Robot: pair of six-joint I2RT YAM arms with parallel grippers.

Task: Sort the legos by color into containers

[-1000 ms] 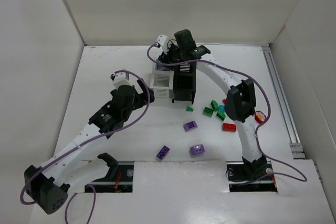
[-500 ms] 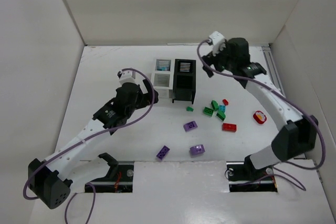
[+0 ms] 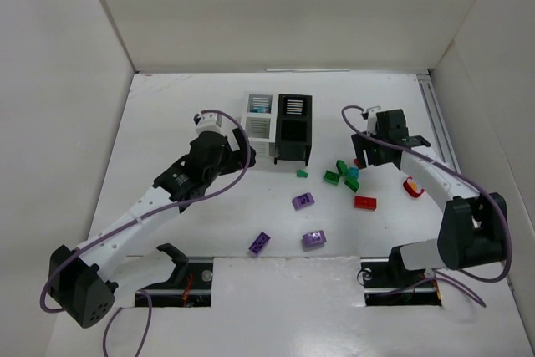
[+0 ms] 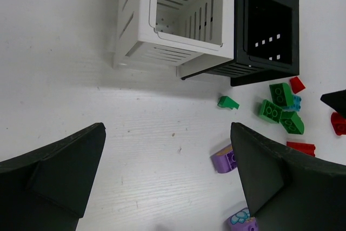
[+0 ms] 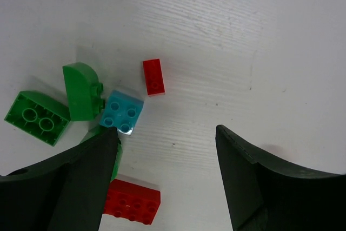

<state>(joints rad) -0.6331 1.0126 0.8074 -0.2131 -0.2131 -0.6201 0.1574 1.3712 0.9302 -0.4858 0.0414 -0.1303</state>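
The white container (image 3: 257,125) and the black container (image 3: 293,128) stand side by side at mid-table. Something teal lies in the white one's far compartment (image 3: 262,107). My left gripper (image 3: 239,155) is open and empty just left of the white container (image 4: 178,14). My right gripper (image 3: 366,159) is open and empty above a cluster of legos: a teal brick (image 5: 121,112), a small red brick (image 5: 153,76), green bricks (image 5: 82,90) and a red 2x4 brick (image 5: 131,201). Three purple bricks (image 3: 303,201) lie nearer the arm bases.
A small green piece (image 3: 302,173) lies in front of the black container (image 4: 267,25). A red round piece (image 3: 413,186) lies right of the cluster. White walls enclose the table; a rail (image 3: 447,156) runs along the right edge.
My right arm has swung from over the containers to the right and down, and now hovers over the lego cluster. My left gripper has edged towards the white container.
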